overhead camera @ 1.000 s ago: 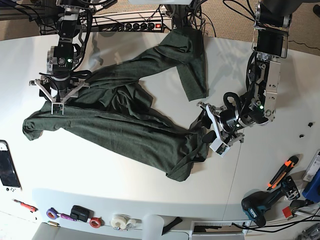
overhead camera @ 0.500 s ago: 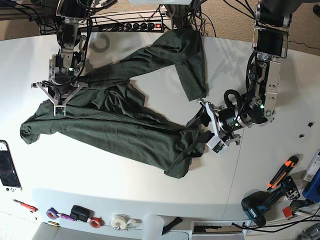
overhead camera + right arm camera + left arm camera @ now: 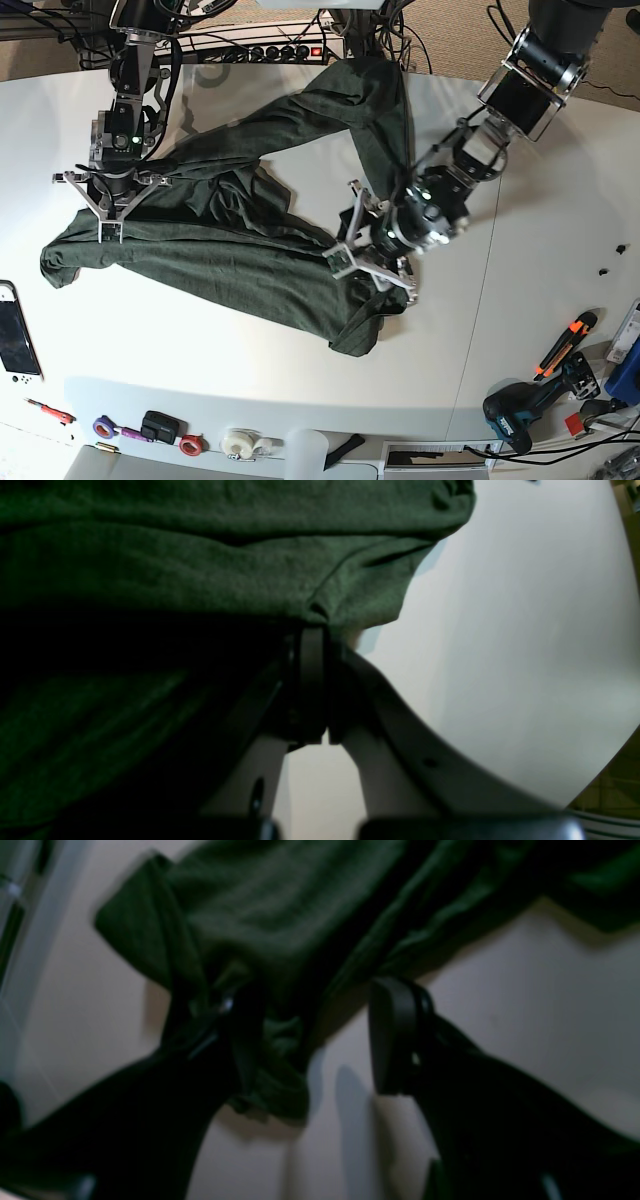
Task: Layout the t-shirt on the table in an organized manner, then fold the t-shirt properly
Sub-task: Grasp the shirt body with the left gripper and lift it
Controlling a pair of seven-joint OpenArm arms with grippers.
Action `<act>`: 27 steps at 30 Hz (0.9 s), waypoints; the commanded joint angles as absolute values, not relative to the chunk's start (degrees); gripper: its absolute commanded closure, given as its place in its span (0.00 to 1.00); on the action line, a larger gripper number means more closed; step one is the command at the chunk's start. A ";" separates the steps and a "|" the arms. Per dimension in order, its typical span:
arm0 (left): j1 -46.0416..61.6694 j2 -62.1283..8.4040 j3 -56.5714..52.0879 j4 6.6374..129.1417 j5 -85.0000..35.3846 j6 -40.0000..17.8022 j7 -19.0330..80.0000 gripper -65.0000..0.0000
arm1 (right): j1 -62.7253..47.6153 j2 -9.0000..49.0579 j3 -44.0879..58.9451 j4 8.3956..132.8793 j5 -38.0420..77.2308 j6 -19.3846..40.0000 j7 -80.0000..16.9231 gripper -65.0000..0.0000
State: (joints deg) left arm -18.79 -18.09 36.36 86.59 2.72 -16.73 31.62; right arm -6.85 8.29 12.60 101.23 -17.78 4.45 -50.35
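On the table (image 3: 250,370) the t-shirt (image 3: 230,250) lies crumpled; right gripper (image 3: 314,680) pinches its edge, left gripper (image 3: 310,1040) stands wide over a fold. Best pull outward slowly, keeping cloth taut.

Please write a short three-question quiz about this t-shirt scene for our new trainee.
1. True or false: the right gripper is shut on the t-shirt.
2. The left gripper is: A) shut on nothing, B) open with nothing between its fingers, C) out of view.
3. In the base view, what lies at the left edge of the table?

Key:
1. True. The right wrist view shows the fingers pressed together on a fabric edge.
2. B. The fingers stand apart, and fabric lies below them.
3. A smartphone.
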 commanded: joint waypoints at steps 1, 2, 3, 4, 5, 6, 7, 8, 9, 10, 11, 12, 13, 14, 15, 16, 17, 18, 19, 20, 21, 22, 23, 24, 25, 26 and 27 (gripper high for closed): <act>-20.21 -18.09 37.10 86.61 4.67 -14.70 29.76 0.49 | -6.20 8.91 12.75 102.39 -18.31 4.01 -49.30 1.00; -20.21 -18.09 37.95 85.82 6.24 -13.28 29.21 0.49 | -6.20 8.91 12.75 102.39 -18.31 4.01 -49.30 1.00; -20.23 -18.09 38.50 84.82 7.40 -12.56 28.95 0.49 | -6.20 8.91 12.75 102.39 -18.31 4.01 -49.30 1.00; -20.36 -18.09 38.74 83.64 7.97 -12.45 28.86 0.49 | -6.20 8.91 12.75 102.39 -18.31 4.01 -49.28 1.00; -20.67 -18.09 38.76 82.24 7.92 -12.47 28.86 0.49 | -6.20 8.93 12.75 102.39 -18.31 4.01 -49.28 1.00; -21.04 -18.09 38.76 80.73 7.92 -12.45 28.88 0.50 | -6.17 8.93 12.75 102.39 -18.31 4.01 -49.28 1.00; -21.56 -18.09 38.76 79.26 7.92 -12.43 28.88 0.53 | -6.20 8.95 12.75 102.39 -18.31 4.01 -49.28 1.00; -22.11 -18.09 38.76 77.80 7.92 -12.45 28.86 0.55 | -6.20 8.99 12.75 102.39 -18.31 4.01 -49.28 1.00; -22.63 -18.11 38.76 76.73 7.92 -12.43 28.86 0.58 | -6.20 9.19 12.73 102.39 -18.28 4.03 -49.28 1.00; -23.16 -18.11 38.76 75.94 7.90 -12.43 28.86 0.60 | -6.17 9.37 12.75 102.39 -18.33 4.01 -49.25 1.00; -23.66 -18.11 38.76 75.40 7.88 -12.36 28.88 0.62 | -6.17 9.61 12.75 102.39 -18.31 4.01 -49.25 1.00; -24.05 -18.11 38.76 75.07 7.86 -11.68 28.91 0.66 | -6.17 9.76 12.75 102.39 -18.31 4.01 -49.25 1.00; -24.29 -18.11 38.76 75.05 7.90 -10.94 28.91 0.72 | -6.17 9.91 12.75 102.39 -18.31 4.01 -49.28 1.00; -24.49 -18.09 38.76 75.07 7.90 -10.33 28.93 0.81 | -6.20 10.11 12.75 102.39 -18.31 4.01 -49.30 1.00; -24.62 -18.09 38.76 75.07 7.88 -10.28 28.95 0.92 | -6.17 10.24 12.75 102.39 -18.33 4.01 -49.30 1.00; -24.75 -18.09 38.76 75.16 7.86 -10.31 28.95 1.00 | -6.17 10.48 12.75 102.39 -18.33 4.01 -49.30 1.00; -24.82 -18.09 38.76 75.24 7.79 -10.33 28.95 1.00 | -6.17 10.70 12.75 102.39 -18.33 4.01 -49.30 1.00; -24.95 -18.11 38.76 75.50 7.66 -10.35 29.10 1.00 | -6.17 11.16 12.75 102.39 -18.31 4.01 -49.32 1.00; -25.10 -18.11 38.76 75.96 7.68 -10.37 29.34 1.00 | -6.15 11.66 12.75 102.39 -18.33 4.01 -49.32 1.00; -25.41 -18.11 38.76 76.49 7.62 -10.50 29.98 1.00 | -6.15 12.38 12.75 102.39 -18.31 4.01 -49.32 1.00; -25.74 -18.11 38.76 77.17 7.20 -10.81 30.81 1.00 | -6.13 13.04 12.75 102.39 -18.33 4.01 -49.30 1.00; -26.22 -18.13 38.76 77.89 6.66 -11.29 31.83 1.00 | -5.98 13.72 12.75 102.39 -18.33 3.99 -49.41 1.00; -26.76 -18.13 38.76 78.63 6.11 -11.92 32.82 1.00 | -5.82 14.41 12.75 102.39 -18.33 3.97 -49.47 1.00; -27.24 -18.17 38.74 79.48 5.72 -12.03 33.50 1.00 | -5.52 15.00 12.75 102.39 -18.31 3.97 -49.54 1.00; -27.73 -18.26 38.72 80.40 5.30 -12.05 34.00 1.00 | -5.21 15.49 12.75 102.39 -18.33 3.97 -49.58 1.00; -28.34 -18.26 38.72 81.34 5.06 -12.03 34.46 1.00 | -4.75 15.94 12.75 102.39 -18.31 3.97 -49.93 1.00; -28.86 -18.26 38.72 82.19 4.43 -12.03 35.09 1.00 | -4.29 16.25 12.75 102.39 -18.31 3.97 -50.30 1.00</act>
